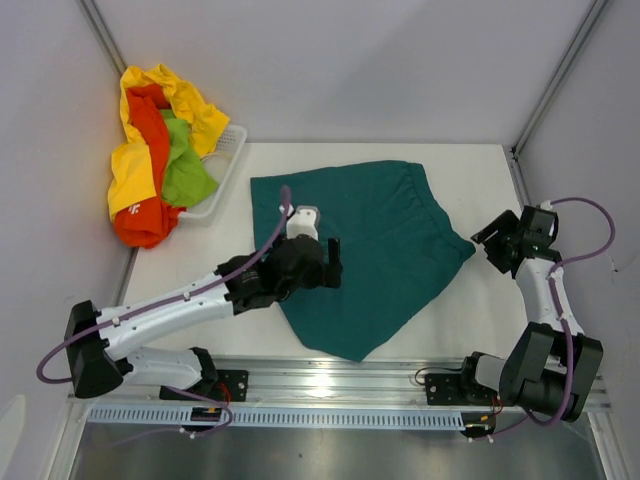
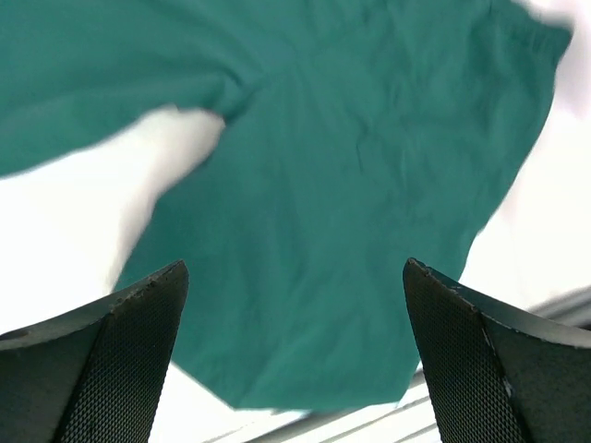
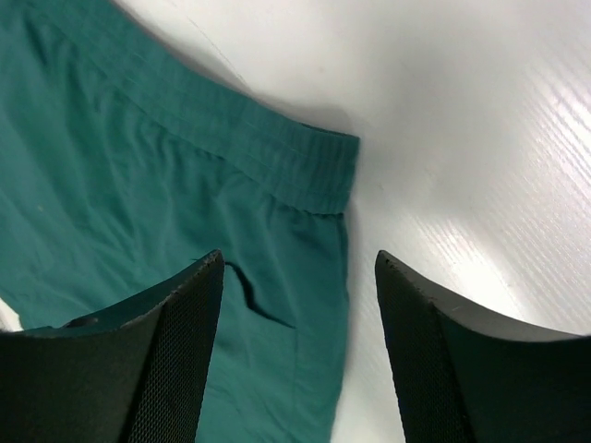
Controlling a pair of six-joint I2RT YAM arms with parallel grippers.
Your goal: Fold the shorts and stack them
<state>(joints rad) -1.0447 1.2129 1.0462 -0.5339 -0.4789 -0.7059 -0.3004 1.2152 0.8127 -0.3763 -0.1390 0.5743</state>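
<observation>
A pair of dark teal shorts (image 1: pixel 385 240) lies spread out in the middle of the table, waistband toward the back right. My left gripper (image 1: pixel 332 262) hovers over their left half, wide open with nothing between its fingers; in the left wrist view the teal shorts (image 2: pixel 351 175) fill the space below the open gripper (image 2: pixel 295 269). My right gripper (image 1: pixel 490 243) stands open just off the shorts' right corner. In the right wrist view the elastic waistband (image 3: pixel 277 152) and side hem lie under the open gripper (image 3: pixel 300 258), which holds nothing.
A white plastic basket (image 1: pixel 228 165) at the back left corner overflows with yellow shorts (image 1: pixel 133 170), orange-red shorts (image 1: pixel 150 215) and lime green shorts (image 1: pixel 185 175). Grey walls close in on both sides. A metal rail (image 1: pixel 330 380) runs along the near edge.
</observation>
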